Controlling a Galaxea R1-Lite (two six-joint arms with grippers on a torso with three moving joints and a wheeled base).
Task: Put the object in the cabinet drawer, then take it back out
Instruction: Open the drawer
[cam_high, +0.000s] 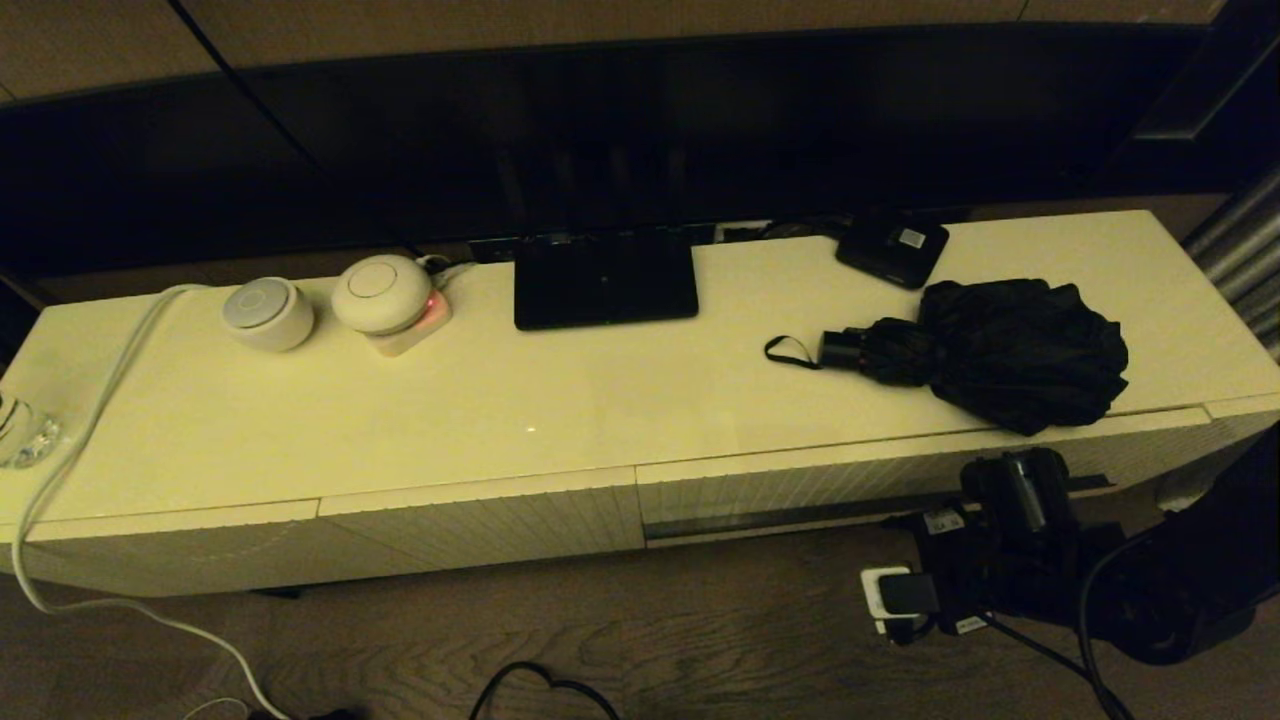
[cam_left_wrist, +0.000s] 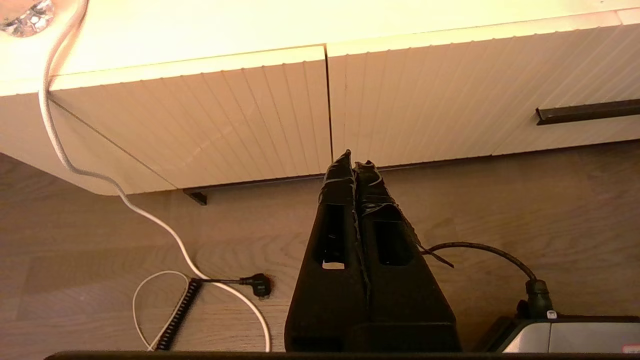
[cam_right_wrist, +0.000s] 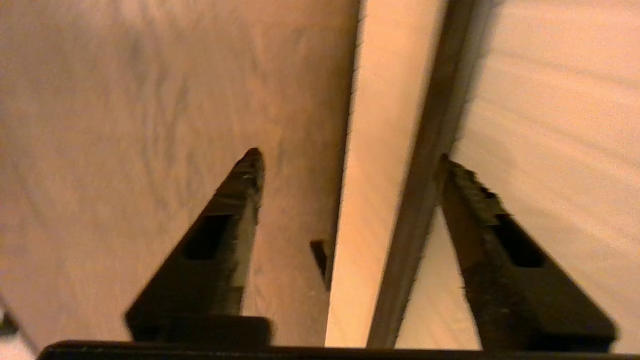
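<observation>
- Umbrella (cam_high: 1000, 350): black, folded, fabric loose and bunched. Lies on top of the cream bench (cam_high: 560, 400), toward its right end. Short handle and wrist loop (cam_high: 790, 350) point toward the black flat stand (cam_high: 604, 277). Fabric edge reaches the bench's front lip, directly above the drawer.
- Drawer (cam_high: 850, 480): ribbed cream front with a long dark slot handle (cam_high: 780, 518), sits below the umbrella. It appears closed, the front in line with the neighbouring ribbed fronts.
- Right hand (cam_right_wrist: 345, 165): released, fingers (cam_right_wrist: 235, 200) spread wide. In the right wrist view the dark slot handle (cam_right_wrist: 425, 190) runs between the two fingers; one finger lies against it, the other is over the floor side. In the head view the arm is low in front of the drawer, below the umbrella.
- Left hand (cam_left_wrist: 354, 165): clenched, fingers pressed together, nothing between them. Parked low over the wooden floor (cam_left_wrist: 150, 215), pointing at the seam between two ribbed fronts, well apart from the umbrella.
- Small black box (cam_high: 892, 246): behind the umbrella, carries a white label; print too small to read.
- Two round white devices (cam_high: 268, 312) (cam_high: 382, 292) stand far from the umbrella, left of the stand. No readable brand anywhere.
- White cable (cam_high: 90, 400) drapes over the bench's left end to the floor.
</observation>
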